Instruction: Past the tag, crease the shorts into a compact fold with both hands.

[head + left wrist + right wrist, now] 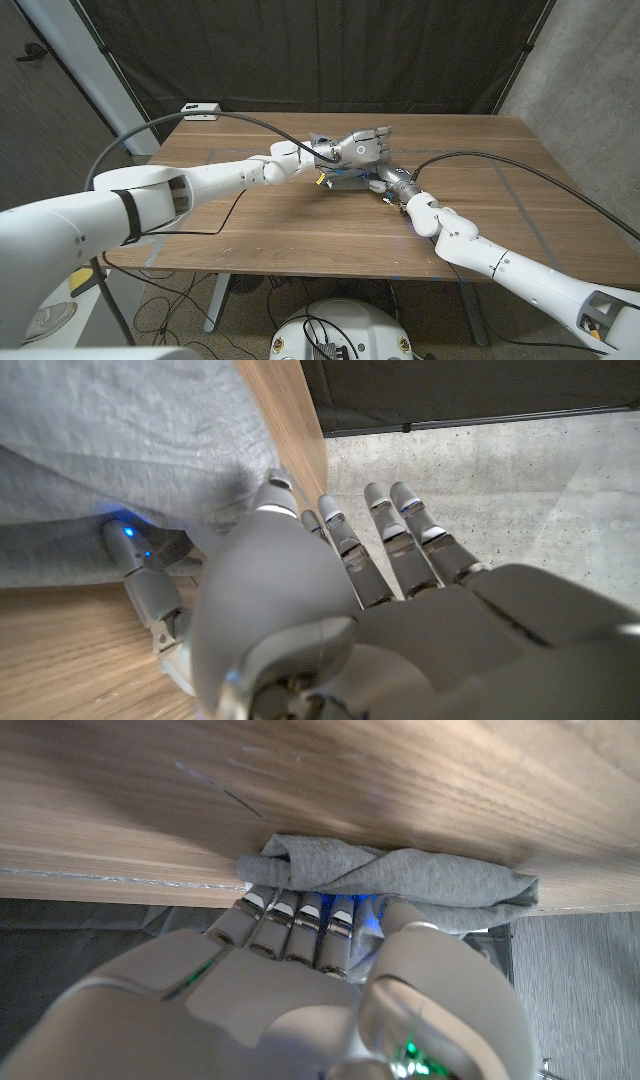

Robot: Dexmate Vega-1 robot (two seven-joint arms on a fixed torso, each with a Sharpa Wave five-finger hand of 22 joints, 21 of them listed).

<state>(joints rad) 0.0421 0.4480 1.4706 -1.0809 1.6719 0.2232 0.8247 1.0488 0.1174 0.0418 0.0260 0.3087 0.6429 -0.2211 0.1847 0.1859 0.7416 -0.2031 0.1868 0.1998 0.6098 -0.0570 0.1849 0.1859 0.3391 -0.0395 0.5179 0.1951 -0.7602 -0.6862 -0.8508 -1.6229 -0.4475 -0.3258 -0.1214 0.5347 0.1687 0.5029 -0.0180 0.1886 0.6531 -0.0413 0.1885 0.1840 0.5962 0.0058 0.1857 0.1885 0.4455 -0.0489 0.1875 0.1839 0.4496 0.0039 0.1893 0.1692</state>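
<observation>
Grey shorts [400, 875] bunched in a small heap near the middle of the wooden table [250, 215], pressed under the left hand [358, 147] with fingers extended, nudged by the right hand [385, 183], its grip impossible to tell.

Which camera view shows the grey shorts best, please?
The right wrist view: the shorts appear there as a crumpled, twisted strip against the wood, right at the right hand's fingertips. The left wrist view shows only a blurred grey stretch of cloth. In the head view both hands mostly hide them.
</observation>
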